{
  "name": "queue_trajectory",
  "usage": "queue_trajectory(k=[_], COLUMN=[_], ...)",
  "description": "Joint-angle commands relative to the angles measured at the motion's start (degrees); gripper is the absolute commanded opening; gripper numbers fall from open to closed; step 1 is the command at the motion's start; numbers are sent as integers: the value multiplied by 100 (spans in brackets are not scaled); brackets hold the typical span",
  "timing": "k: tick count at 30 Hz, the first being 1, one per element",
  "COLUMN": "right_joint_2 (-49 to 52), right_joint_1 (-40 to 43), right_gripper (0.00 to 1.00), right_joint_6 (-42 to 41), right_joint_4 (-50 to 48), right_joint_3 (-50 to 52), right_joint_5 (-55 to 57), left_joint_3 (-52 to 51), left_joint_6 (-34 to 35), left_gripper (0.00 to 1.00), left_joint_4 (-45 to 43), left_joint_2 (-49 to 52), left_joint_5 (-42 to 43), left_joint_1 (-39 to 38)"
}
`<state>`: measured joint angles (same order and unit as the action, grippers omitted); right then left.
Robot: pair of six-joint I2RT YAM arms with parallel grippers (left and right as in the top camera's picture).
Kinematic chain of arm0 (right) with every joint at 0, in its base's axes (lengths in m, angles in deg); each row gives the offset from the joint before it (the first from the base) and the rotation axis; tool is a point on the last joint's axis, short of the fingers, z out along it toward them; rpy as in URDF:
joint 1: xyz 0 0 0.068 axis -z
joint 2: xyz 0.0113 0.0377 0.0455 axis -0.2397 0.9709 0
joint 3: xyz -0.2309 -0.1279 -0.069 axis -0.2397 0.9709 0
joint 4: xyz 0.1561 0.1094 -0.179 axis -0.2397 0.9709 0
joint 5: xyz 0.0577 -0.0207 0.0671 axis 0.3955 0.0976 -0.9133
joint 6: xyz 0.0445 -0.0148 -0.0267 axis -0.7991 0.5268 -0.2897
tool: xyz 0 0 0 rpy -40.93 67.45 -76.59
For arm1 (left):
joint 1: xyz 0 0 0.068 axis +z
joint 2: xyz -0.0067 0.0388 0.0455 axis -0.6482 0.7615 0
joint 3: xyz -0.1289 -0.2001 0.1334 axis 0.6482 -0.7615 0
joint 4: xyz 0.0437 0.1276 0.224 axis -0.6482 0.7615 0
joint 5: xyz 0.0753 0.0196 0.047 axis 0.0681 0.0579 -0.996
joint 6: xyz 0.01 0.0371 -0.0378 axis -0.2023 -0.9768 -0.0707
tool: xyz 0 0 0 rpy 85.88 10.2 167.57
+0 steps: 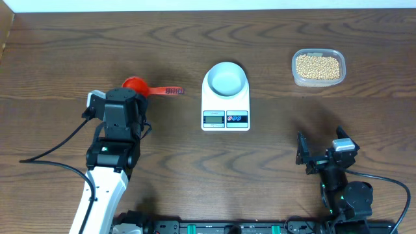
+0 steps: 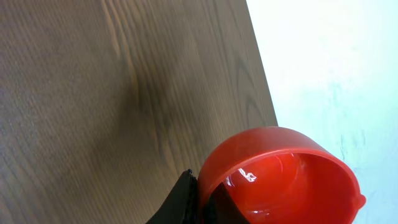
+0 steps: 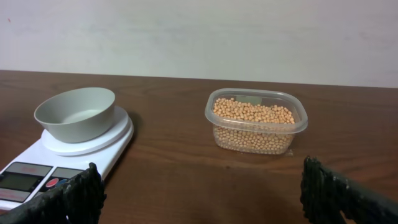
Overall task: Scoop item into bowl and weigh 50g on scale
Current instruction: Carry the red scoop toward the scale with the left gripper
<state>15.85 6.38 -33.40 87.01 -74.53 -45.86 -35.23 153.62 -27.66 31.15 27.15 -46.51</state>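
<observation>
Tan-yellow beans (image 1: 318,67) fill a clear plastic tub at the back right; they also show in the right wrist view (image 3: 254,113). The pale bowl (image 1: 225,79) stands empty on the white scale (image 1: 225,118) at the table's middle, and both show in the right wrist view: bowl (image 3: 76,113), scale (image 3: 37,171). A red scoop (image 1: 138,85) is up in the air left of the scale, handle pointing right. My left gripper (image 1: 130,96) holds its cup. In the left wrist view its jaws (image 2: 200,200) close on the cup's wall (image 2: 280,174). My right gripper (image 1: 322,151) is open and empty at the front right (image 3: 199,193).
The clear tub (image 1: 296,77) stands right of the scale, a short gap between them (image 3: 298,124). A black cable (image 1: 52,153) trails left from the left arm. The table's far edge meets a pale wall (image 2: 323,62).
</observation>
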Motion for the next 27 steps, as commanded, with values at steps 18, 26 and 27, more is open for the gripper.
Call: queue_trajectory(k=[18, 26, 27], right_joint_2=[-35, 378, 514], right_joint_1=[-44, -44, -44], right_gripper=[99, 99, 99], right_joint_6=[24, 17, 15], right_joint_4=[-654, -1495, -1641], right_joint_3=[9, 9, 9], right_joint_5=[-1241, -1502, -1565], left_joint_3=[103, 103, 103], left_joint_6=[-57, -55, -55], left_gripper=[7, 7, 7], left_joint_4=[131, 50, 52], left_joint_2=[-50, -52, -52], left_joint_5=[420, 426, 479], left_joint_1=[-9, -24, -24])
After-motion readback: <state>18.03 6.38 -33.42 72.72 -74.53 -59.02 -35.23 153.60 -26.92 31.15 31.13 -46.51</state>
